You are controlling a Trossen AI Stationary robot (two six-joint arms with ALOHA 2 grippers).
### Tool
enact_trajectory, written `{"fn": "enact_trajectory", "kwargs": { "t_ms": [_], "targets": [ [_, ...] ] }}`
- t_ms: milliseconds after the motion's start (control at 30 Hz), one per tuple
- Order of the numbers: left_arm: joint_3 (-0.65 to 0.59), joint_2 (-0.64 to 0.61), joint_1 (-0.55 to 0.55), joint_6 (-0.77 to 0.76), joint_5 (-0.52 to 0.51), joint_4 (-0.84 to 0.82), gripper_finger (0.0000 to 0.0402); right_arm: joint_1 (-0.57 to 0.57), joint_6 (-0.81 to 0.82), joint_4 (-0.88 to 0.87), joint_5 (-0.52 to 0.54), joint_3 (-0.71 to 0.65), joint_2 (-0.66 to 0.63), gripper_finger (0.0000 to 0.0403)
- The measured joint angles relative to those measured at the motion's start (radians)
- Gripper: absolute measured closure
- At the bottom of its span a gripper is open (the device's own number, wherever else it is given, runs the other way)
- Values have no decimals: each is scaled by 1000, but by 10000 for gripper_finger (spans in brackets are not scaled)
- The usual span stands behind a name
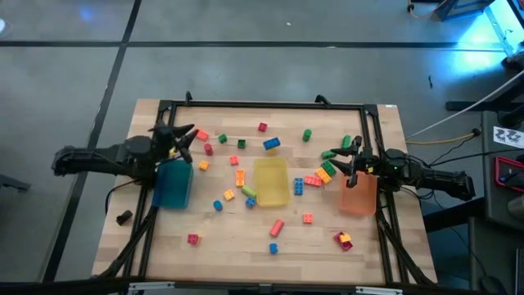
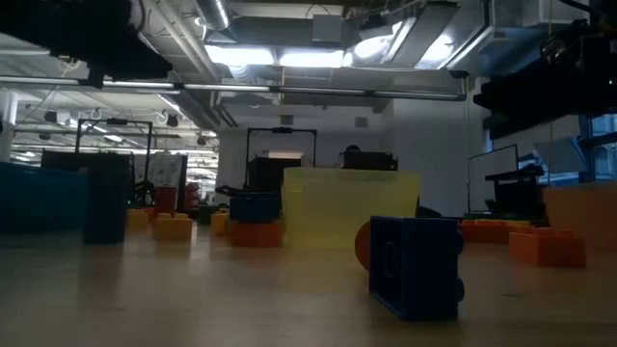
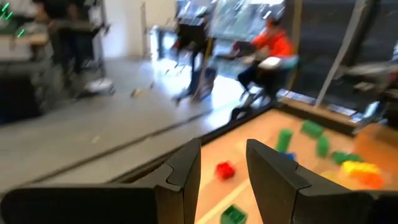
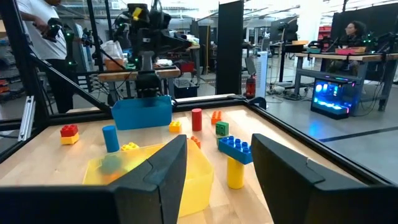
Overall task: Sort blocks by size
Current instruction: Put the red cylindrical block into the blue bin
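Many small blocks lie scattered flat on the wooden table (image 1: 164, 254), among them a red one (image 1: 262, 127), a blue one (image 1: 271, 143) and a green one (image 1: 307, 134). My left gripper (image 1: 188, 141) hovers open at the table's left, beside the blue bin (image 1: 172, 185). Its wrist view shows nothing between the fingers (image 3: 224, 149), with a red block (image 3: 225, 169) farther off on the table. My right gripper (image 1: 330, 161) stands open at the right, next to the orange bin (image 1: 359, 195). In its wrist view (image 4: 219, 142) the fingers hold nothing.
A yellow bin (image 1: 270, 181) stands in the table's middle. A black frame (image 1: 262, 106) runs along the far edge and both sides. A blue brick sits on a yellow cylinder (image 4: 236, 150) ahead of the right gripper. People work at desks beyond the table.
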Motion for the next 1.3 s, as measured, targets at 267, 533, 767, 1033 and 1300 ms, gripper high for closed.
{"fn": "enact_trajectory", "kwargs": {
  "t_ms": [267,533,767,1033,1300],
  "targets": [
    [268,318,178,-326,68,-381,288,0,0,0,0,0,0,221],
    [469,640,347,-380,414,-662,288,0,0,-8,0,0,0,221],
    [497,826,421,-250,455,-697,288,0,1,-8,0,0,0,221],
    [497,920,449,-151,472,-695,288,0,1,-7,0,0,0,221],
    [497,993,497,-195,598,-693,288,0,1,-8,0,0,0,221]
  ]
}}
